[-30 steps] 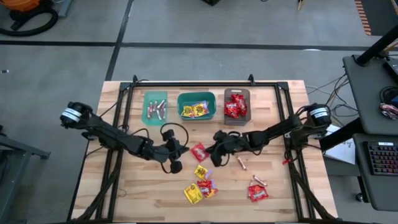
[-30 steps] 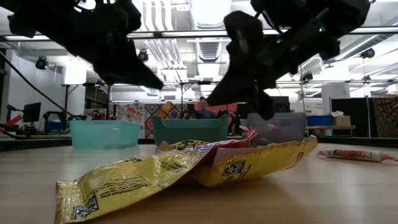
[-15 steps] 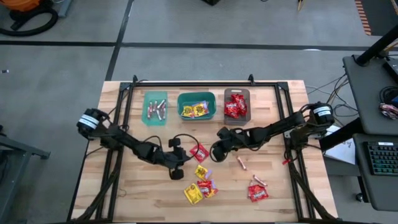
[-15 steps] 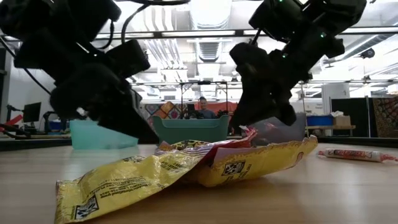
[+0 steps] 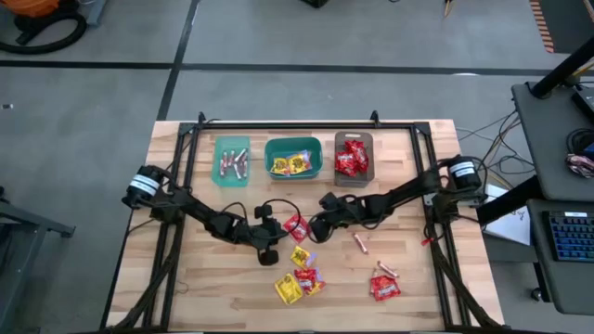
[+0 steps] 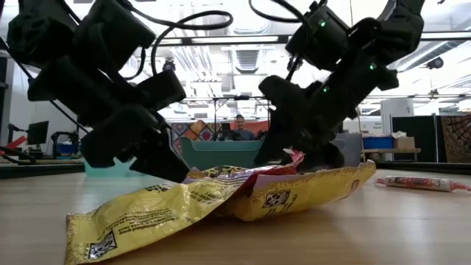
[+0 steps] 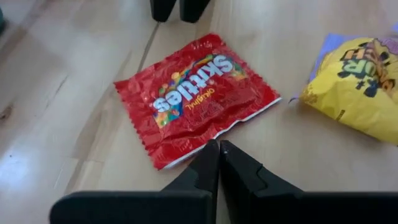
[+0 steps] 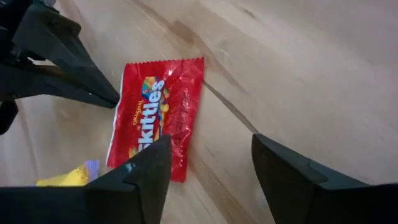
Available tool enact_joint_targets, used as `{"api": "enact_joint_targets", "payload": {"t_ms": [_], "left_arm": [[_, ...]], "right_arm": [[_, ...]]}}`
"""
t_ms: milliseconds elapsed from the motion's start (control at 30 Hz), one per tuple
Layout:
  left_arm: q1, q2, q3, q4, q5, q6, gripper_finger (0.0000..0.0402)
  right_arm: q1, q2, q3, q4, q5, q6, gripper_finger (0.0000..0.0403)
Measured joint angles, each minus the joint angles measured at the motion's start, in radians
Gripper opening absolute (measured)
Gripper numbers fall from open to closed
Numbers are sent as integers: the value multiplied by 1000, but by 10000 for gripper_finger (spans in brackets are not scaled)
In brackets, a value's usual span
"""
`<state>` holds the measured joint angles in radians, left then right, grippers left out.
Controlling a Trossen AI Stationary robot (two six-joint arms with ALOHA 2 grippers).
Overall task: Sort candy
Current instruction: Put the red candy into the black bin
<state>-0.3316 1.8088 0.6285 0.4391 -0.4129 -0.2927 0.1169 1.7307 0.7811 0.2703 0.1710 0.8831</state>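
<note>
On the wooden table (image 5: 204,288), the red packet (image 5: 296,226) is being flanked by the closed left gripper (image 7: 217,149) and the half-open right gripper (image 8: 208,158), pending pickup.

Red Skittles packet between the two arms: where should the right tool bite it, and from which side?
The red Skittles packet lies flat on the table, so probably pinch a crimped short edge. The right tool is open and faces it, one finger already over the packet's near end, so lowering there looks easiest. The left tool, shut, sits at the opposite edge; keep to your own side to avoid it.
</note>
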Motion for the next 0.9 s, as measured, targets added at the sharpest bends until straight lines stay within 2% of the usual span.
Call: {"api": "enact_joint_targets", "payload": {"t_ms": [500, 700, 900], "left_arm": [[5, 22, 0, 32, -3, -15, 0], [4, 35, 0, 41, -6, -31, 0], [3, 33, 0, 47, -28, -31, 0]], "right_arm": [[7, 163, 192, 1, -93, -68, 220], [10, 200, 256, 0, -175, -107, 219], [10, 248, 302, 6, -182, -120, 217]]}}
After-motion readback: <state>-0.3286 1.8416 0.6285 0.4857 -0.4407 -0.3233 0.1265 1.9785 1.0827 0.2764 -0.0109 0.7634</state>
